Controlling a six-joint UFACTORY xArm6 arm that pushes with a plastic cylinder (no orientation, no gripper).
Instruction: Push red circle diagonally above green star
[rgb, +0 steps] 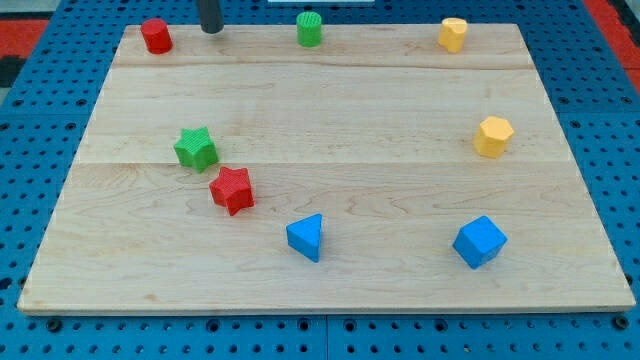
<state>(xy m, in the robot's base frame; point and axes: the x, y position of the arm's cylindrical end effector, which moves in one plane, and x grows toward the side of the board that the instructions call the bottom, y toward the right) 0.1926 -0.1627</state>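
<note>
Blue blocks, a triangle (306, 238) and a cube (479, 241), sit nearest the camera. No jaws on this rig; my tip (211, 30) stands at bench (330, 100) top edge. Red circle (155, 36) lies just to the tip's view-left, untouched. Green star (196, 148) sits well below, beside red star (232, 190). Wood between looks clear.

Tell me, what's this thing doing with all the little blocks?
A robot arm pushes blocks around a wooden board with a dark rod. My tip is at the view's top edge, just right of the red circle and apart from it. That circle should end up diagonally above the green star, which sits lower down beside a red star. Nothing is being pushed at this moment.
</note>
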